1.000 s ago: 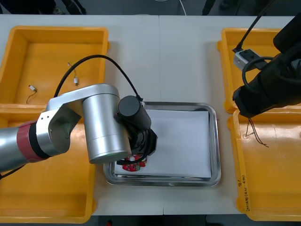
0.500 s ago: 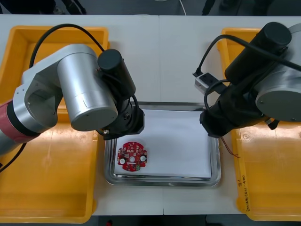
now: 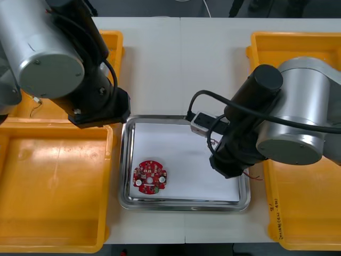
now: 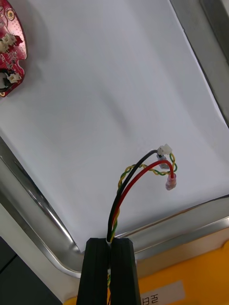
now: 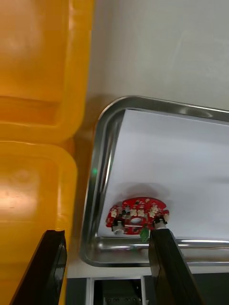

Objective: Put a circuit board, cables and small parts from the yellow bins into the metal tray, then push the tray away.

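Right gripper (image 4: 111, 240): fingers pinched nearly together on the red and yellow cable (image 4: 122, 189), with a black lead running alongside it. The grip is partway along, so one part arcs up and out beyond the fingertips, the rest hangs back behind the fingers, and small plugs hang at the free ends. Under the tips is the rim of the metal tray (image 3: 124, 160), and the loose ends hang over the white liner just past it. The cable does not trail wholly clear of the fingers: part of it runs back under them, over the rim toward the yellow bin. I cannot tell whether the plugs touch the liner.

Round red circuit board (image 3: 149, 177): lies flat in the tray, well apart from this hand, at the far corner of the liner from its fingers. It looks already delivered.

Left gripper (image 5: 106, 233): fingers spread wide, nothing held. Below and between them are the tray's rim and the board. To one side of the hand are the yellow bins (image 3: 53, 202), close against the tray.

Step in hand, I judge: releasing the cable. Small parts and the push are not yet done.

Risk: a plug snagging a finger on release.
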### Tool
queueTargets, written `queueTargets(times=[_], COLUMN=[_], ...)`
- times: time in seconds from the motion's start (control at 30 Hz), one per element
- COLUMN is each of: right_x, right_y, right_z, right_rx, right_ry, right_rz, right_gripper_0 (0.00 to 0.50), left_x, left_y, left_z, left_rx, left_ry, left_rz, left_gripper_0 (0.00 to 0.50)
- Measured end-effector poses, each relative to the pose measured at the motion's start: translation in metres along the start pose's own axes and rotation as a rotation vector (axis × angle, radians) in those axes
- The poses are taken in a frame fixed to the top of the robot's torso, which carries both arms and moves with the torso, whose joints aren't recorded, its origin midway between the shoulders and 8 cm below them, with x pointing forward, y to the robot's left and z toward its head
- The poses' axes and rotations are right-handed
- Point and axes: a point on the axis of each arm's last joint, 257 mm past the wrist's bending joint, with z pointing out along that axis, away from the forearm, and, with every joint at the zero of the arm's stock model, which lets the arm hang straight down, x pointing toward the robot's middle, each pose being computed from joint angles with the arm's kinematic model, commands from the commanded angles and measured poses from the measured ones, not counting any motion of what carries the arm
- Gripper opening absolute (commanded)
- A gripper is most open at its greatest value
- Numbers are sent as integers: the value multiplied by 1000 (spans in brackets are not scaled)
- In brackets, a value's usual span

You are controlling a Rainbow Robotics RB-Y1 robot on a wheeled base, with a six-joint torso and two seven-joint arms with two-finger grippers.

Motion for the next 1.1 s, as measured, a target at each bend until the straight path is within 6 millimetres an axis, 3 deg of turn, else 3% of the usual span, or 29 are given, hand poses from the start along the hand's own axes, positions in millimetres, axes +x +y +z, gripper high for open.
queueTargets(times=[0.17,0.37,0.6,0.9,1.1], right_x=[-3,-4,-1,24,31], right_y=[11,21,21,35,38], right_z=[12,30,49,70,80], right_rx=[13,11,61,47,69], right_ry=[12,40,69,130,128], right_rz=[-176,-184,-198,-208,-202], right_gripper_0=[0,0,0,0,0], left_x=[-19,-37,-58,-95,-110], left_y=[18,33,61,101,130], left_z=[-20,-38,-42,-50,-49], left_rx=[-1,22,-1,-45,-98], left_ry=[-31,-49,-56,-103,-121], left_rz=[111,136,68,171,101], left_gripper_0=[500,500,500,500,500])
